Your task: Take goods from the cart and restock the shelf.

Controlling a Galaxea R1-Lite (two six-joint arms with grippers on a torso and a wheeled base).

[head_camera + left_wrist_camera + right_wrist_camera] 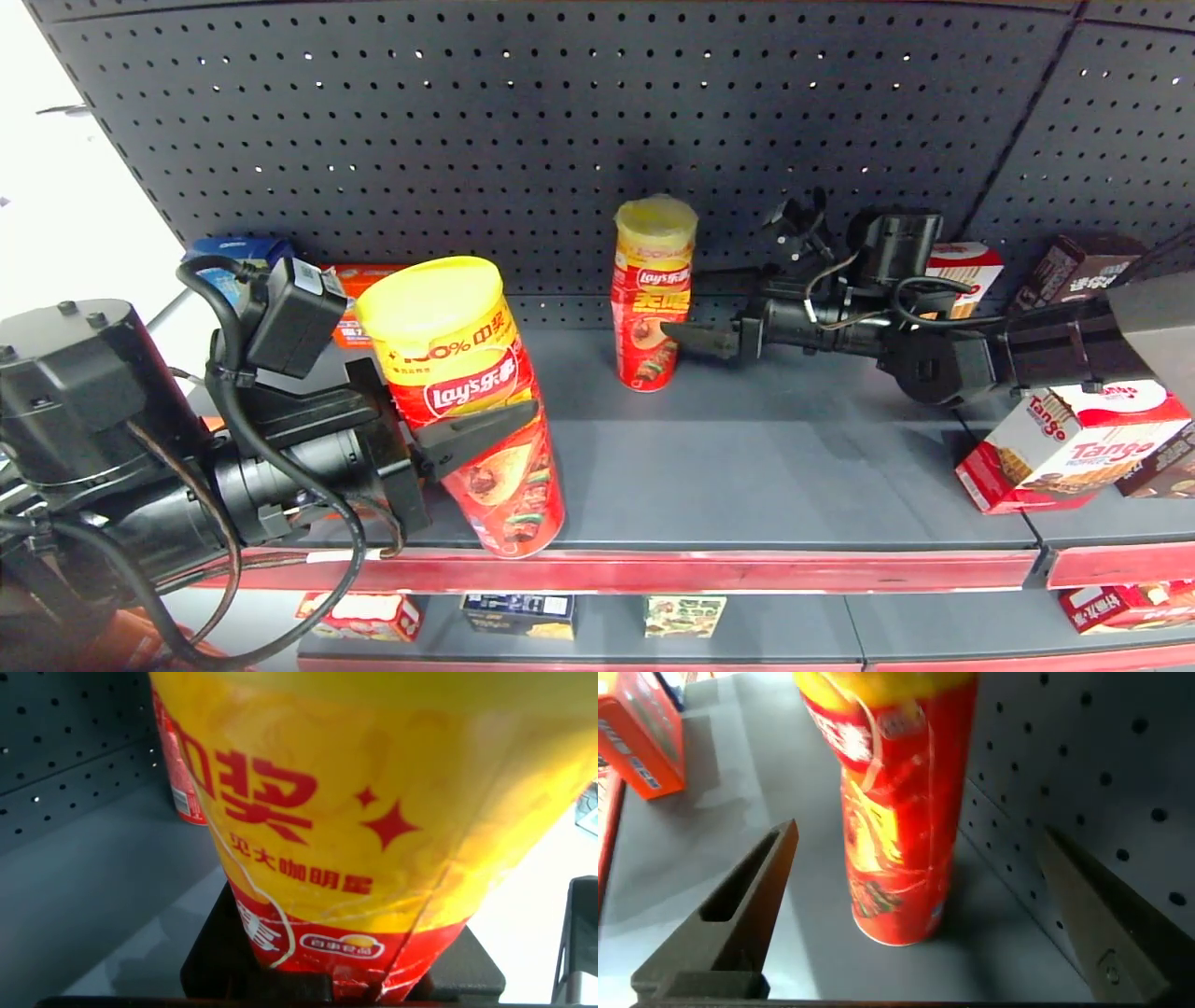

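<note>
My left gripper (471, 425) is shut on a chip can (462, 392) with a yellow lid and red body. The can hangs tilted over the front edge of the grey shelf (747, 476). In the left wrist view this can (374, 812) is very close, with the left gripper (341, 975) clamped low on it. A second, matching can (651, 294) stands upright near the pegboard. My right gripper (674, 329) is open at its right side. In the right wrist view the fingers (747, 896) stand wide apart on either side of the upright can (896, 840), not touching it.
An orange box (359, 303) and a blue box (238, 252) sit at the shelf's back left. Wafer boxes (1074, 448) crowd the right section, with more boxes (966, 266) behind. The black pegboard (560, 112) backs the shelf. Open shelf surface lies between the two cans.
</note>
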